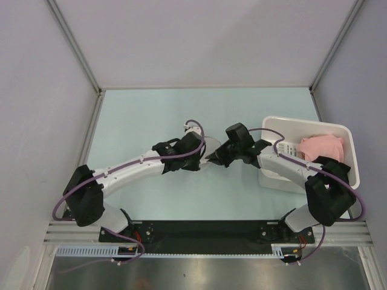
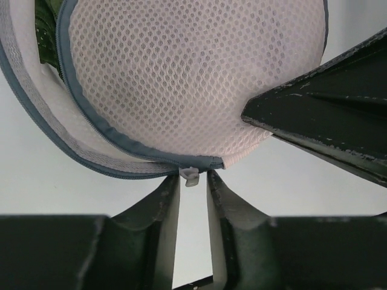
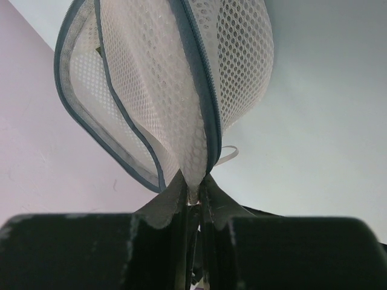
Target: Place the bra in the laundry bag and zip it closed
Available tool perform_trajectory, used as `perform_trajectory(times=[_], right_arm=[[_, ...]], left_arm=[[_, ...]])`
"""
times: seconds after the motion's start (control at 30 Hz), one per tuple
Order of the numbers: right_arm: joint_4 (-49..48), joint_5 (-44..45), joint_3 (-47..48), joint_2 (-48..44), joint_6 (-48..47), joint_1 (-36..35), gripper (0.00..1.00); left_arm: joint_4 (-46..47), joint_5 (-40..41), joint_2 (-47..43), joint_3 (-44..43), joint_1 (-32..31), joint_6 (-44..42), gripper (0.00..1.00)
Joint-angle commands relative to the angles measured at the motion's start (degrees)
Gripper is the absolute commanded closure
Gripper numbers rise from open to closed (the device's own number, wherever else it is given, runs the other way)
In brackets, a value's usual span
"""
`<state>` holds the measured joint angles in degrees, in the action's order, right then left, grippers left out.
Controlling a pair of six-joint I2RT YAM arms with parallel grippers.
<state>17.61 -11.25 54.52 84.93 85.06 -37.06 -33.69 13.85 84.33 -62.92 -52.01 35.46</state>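
The laundry bag [image 2: 193, 78] is a white mesh pouch with a grey zipper rim, held up between both arms at mid-table [image 1: 210, 145]. Its rim gapes on one side, and a strip of the dark green bra [image 2: 45, 18] shows inside the gap. My left gripper [image 2: 193, 181] is open, its tips on either side of the small zipper pull [image 2: 191, 175] with a gap left. My right gripper [image 3: 193, 184] is shut on the bag's mesh edge [image 3: 181, 90] beside the zipper. One of its fingers [image 2: 320, 121] shows in the left wrist view. Most of the bra is hidden.
A white rectangular bin [image 1: 347, 139] stands at the right, with a pink garment [image 1: 322, 147] in it. The right arm reaches over the bin's near-left corner. Enclosure walls rise on the left, right and back of the table.
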Motion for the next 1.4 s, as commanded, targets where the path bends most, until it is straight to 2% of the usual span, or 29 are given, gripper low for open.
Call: perform_trajectory(times=[0.0, 0.17, 0.33, 0.53, 0.63, 0.7, 0.73, 0.8, 0.83, 0.9, 0.93, 0.97, 1.0, 1.1, 1.17, 1.3, 1.37], right_arm=[[-0.20, 0.52, -0.20, -1.60, 0.28, -0.03, 1.00], [0.24, 0.44, -0.21, -1.52, -1.99, -0.03, 1.00], [0.06, -0.27, -1.08, -1.60, -4.81, 1.02, 1.00], [-0.55, -1.67, -1.08, -1.08, -13.06, 3.22, 1.00], [-2.39, -3.25, 0.57, 0.23, -20.00, 4.89, 1.00], [-3.37, -4.83, 2.77, 1.55, -24.39, 5.59, 1.00], [-3.19, -4.75, 4.44, 3.47, -29.37, 5.59, 1.00], [-1.53, -6.40, 10.84, 6.64, -33.62, 5.68, 1.00], [4.31, -6.59, 13.74, 9.79, -36.16, 5.77, 0.97], [12.49, -8.52, 21.39, 12.10, -37.77, 5.77, 0.82], [14.89, -8.70, 22.81, 12.02, -37.16, 5.77, 0.68], [16.83, -8.53, 23.87, 11.24, -36.46, 5.77, 0.61], [19.37, -8.27, 23.53, 10.18, -35.50, 5.68, 0.50], [20.37, -8.44, 18.71, 3.77, -29.97, 5.77, 0.37], [17.58, -9.93, 12.93, -0.88, -22.77, 5.51, 0.31], [10.44, -6.61, 6.92, -6.26, -12.74, 2.09, 0.33], [7.20, -5.80, 5.43, -6.35, -7.31, 1.73, 0.37]], left_arm=[[0.73, 2.50, 1.18, -3.62, 0.15, -1.97, 0.80], [-0.06, 2.68, -0.04, -1.96, 3.39, -3.11, 1.00], [1.34, -1.01, -4.87, 1.65, 8.76, -8.11, 1.00], [1.61, -6.81, -10.41, 5.34, 15.97, -13.66, 1.00], [4.50, -12.24, -12.08, 7.62, 17.90, -16.20, 1.00], [8.88, -19.60, -13.05, 8.86, 17.91, -16.22, 1.00], [10.39, -21.91, -13.23, 9.38, 17.91, -14.91, 1.00], [14.59, -27.08, -13.23, 10.88, 17.99, -12.71, 1.00], [16.01, -28.25, -13.06, 11.32, 17.91, -9.83, 1.00], [20.74, -30.62, -12.88, 13.43, 17.99, -6.21, 1.00], [22.08, -30.98, -12.88, 14.39, 17.91, -3.15, 1.00], [24.01, -31.25, -12.71, 14.75, 17.99, -1.64, 1.00], [24.81, -30.73, -12.88, 15.10, 17.99, 0.72, 1.00], [26.83, -29.76, -13.32, 15.80, 17.82, 3.64, 1.00], [28.15, -29.67, -13.67, 16.24, 17.82, 4.79, 1.00], [30.61, -30.19, -14.02, 17.82, 17.56, 8.04, 1.00], [31.49, -30.46, -13.85, 18.70, 17.21, 9.27, 1.00]])
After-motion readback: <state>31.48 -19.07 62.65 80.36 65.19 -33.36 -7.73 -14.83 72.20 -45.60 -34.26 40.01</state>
